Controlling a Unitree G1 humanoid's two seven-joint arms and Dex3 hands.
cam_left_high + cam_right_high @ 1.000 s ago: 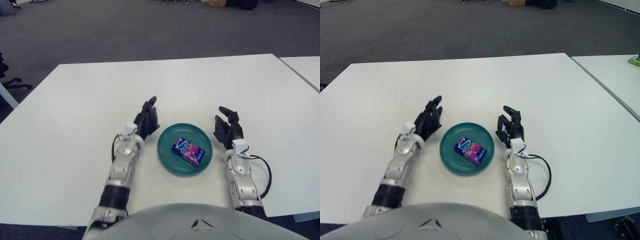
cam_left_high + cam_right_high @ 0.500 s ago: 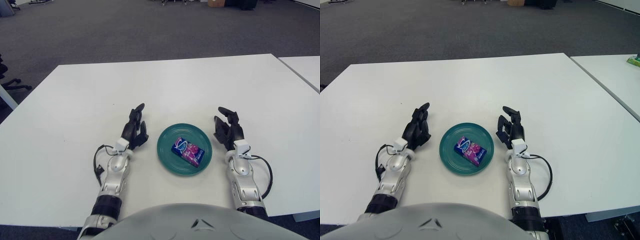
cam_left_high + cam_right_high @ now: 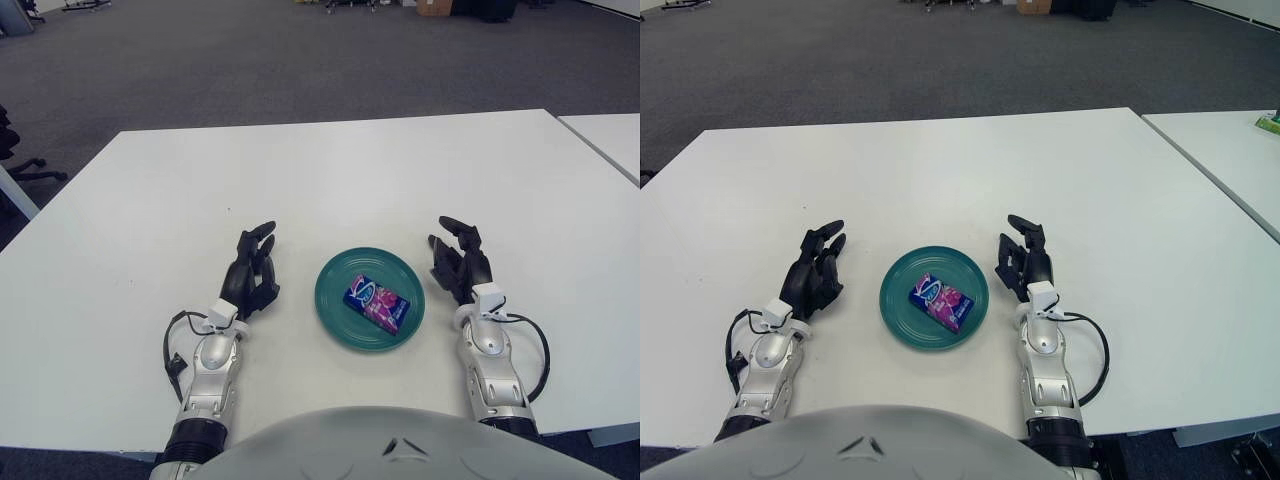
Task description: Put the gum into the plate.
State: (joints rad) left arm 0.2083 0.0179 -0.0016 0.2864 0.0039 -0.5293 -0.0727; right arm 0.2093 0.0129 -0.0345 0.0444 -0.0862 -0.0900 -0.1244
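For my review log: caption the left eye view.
Gum pack lies in the teal plate; left hand and right hand flank it, open.

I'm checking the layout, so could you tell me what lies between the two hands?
The green plate holding the gum lies between the left hand and right hand, clear in either view.

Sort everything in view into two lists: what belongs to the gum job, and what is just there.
Belongs to the job:
gum pack, lying in the plate
green plate
left hand, open, left of the plate
right hand, open, right of the plate

Just there:
white table
second table at far right
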